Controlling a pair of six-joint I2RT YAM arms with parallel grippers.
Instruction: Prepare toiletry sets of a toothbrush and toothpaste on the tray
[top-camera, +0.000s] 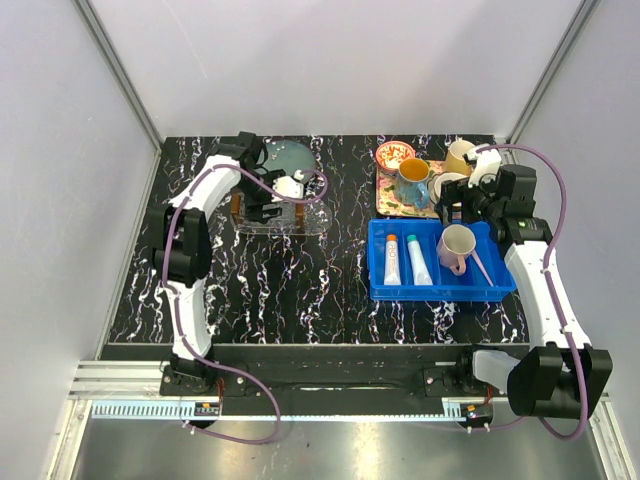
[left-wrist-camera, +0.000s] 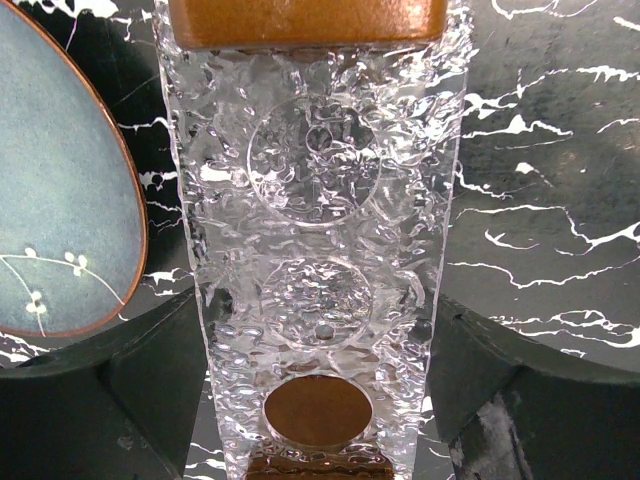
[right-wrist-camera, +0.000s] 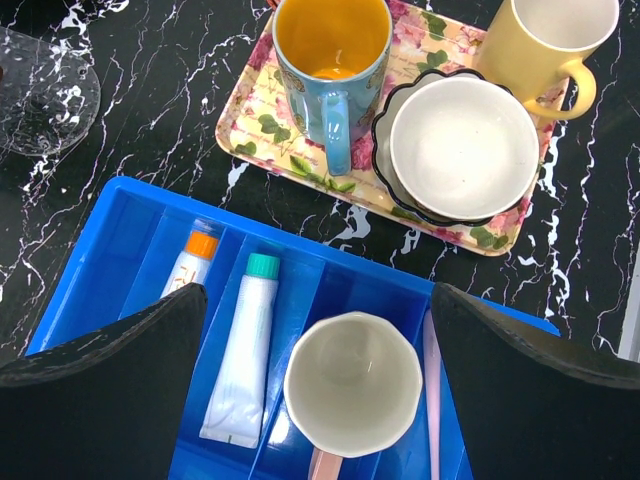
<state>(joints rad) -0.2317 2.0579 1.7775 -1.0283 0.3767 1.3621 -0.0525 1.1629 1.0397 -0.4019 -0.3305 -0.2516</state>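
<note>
The right gripper (right-wrist-camera: 318, 290) is holding still, fingers spread wide above the blue bin (right-wrist-camera: 120, 240).
Brush is lying just right of the mug (right-wrist-camera: 352, 385), toothpaste (right-wrist-camera: 245, 350) tubes to its left; a narrow approach clearing the mug is being advised. The tray (left-wrist-camera: 315, 250) is being straddled by the left gripper (left-wrist-camera: 315, 300); clamping cannot be told.

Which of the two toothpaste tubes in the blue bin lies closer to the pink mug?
The teal-capped tube: it lies right beside the pink mug, while the orange-capped tube lies on its far side, away from the mug.
</note>
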